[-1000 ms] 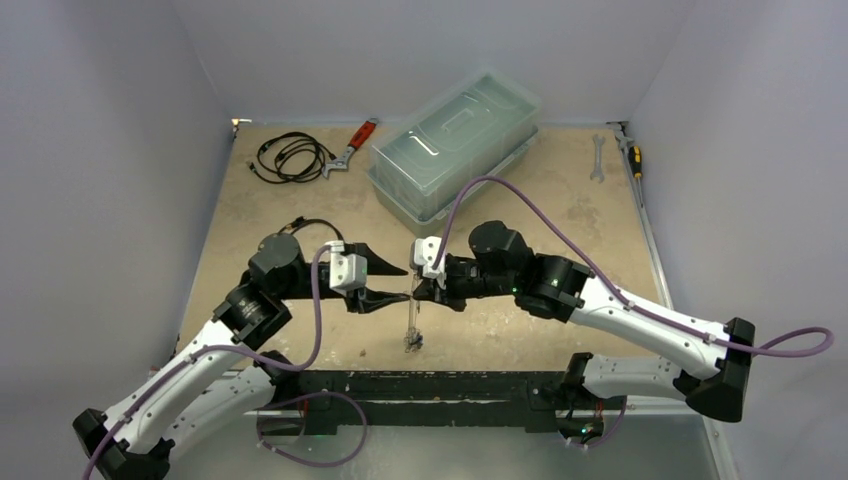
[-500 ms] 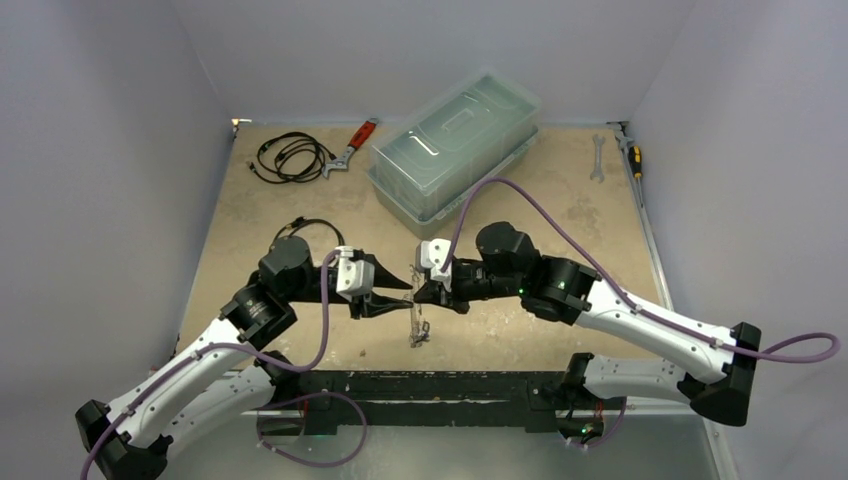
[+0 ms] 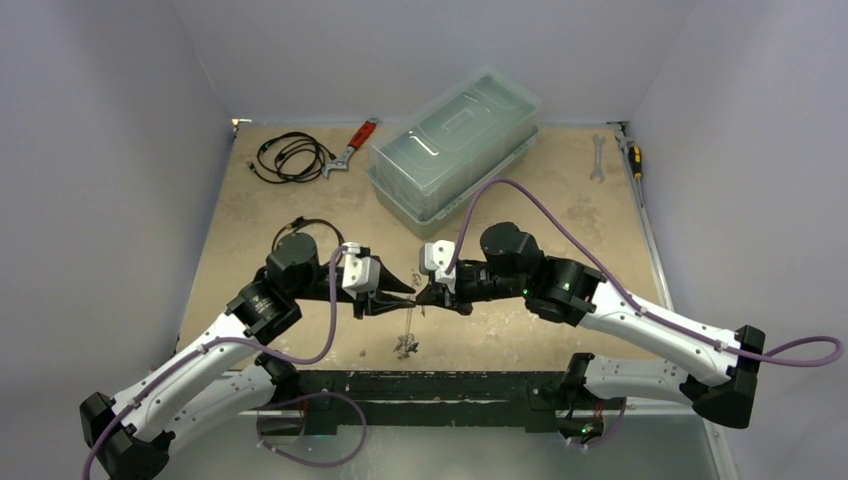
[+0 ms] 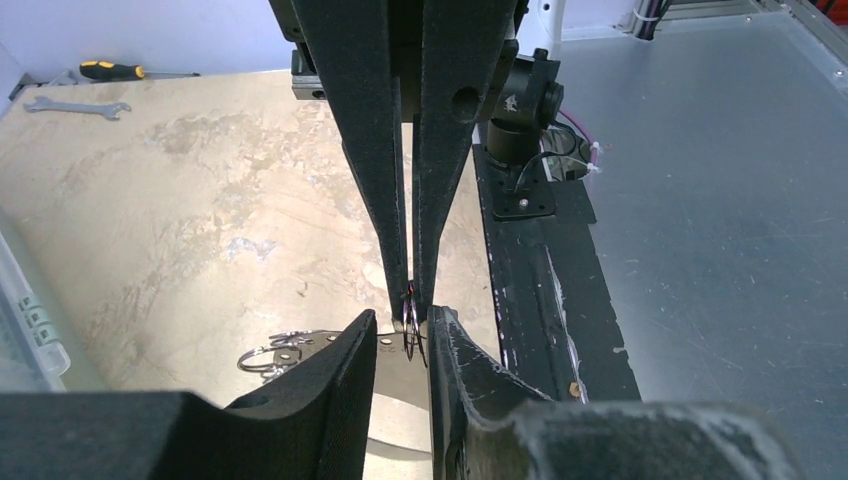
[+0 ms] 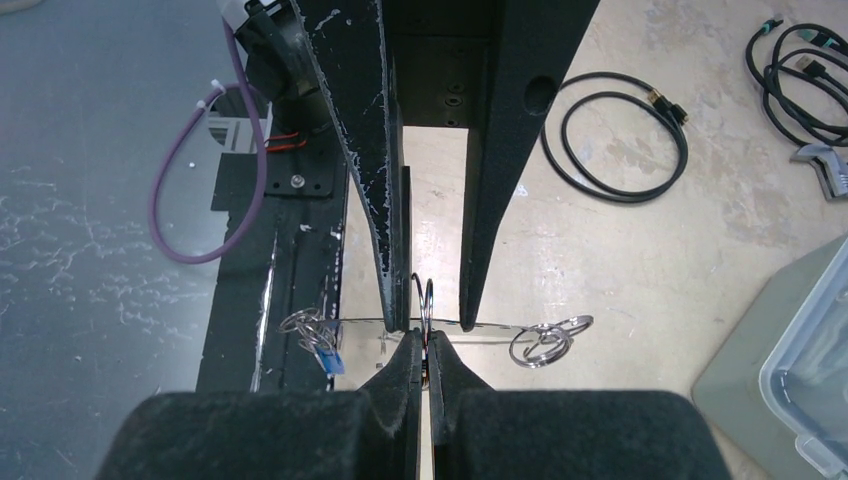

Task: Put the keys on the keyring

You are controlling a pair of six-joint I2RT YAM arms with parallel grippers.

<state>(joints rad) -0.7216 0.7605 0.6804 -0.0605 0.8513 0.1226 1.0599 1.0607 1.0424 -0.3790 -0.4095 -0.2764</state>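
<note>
The two grippers meet tip to tip above the near middle of the table. My right gripper (image 5: 425, 341) (image 3: 424, 296) is shut on the keyring (image 5: 505, 324), a thin pale loop seen edge-on. A small metal split ring (image 5: 421, 297) stands out from its pinched tips. Keys with a blue tag (image 5: 318, 340) hang at one end, low in the top view (image 3: 406, 346). More bare rings (image 5: 546, 342) sit at the other end. My left gripper (image 4: 403, 326) (image 3: 408, 292) is open, its fingers (image 5: 386, 250) either side of the split ring with gaps showing.
A clear lidded plastic box (image 3: 455, 140) stands at the back centre. A black cable coil (image 3: 290, 155) and a red-handled wrench (image 3: 352, 145) lie back left. A spanner (image 3: 597, 158) and a screwdriver (image 3: 634, 156) lie back right. A black cable loop (image 5: 612, 140) lies near the left arm.
The left gripper has stayed at the right gripper's tips, and its jaws have narrowed around the split ring. The right gripper has stayed shut and barely moved.
</note>
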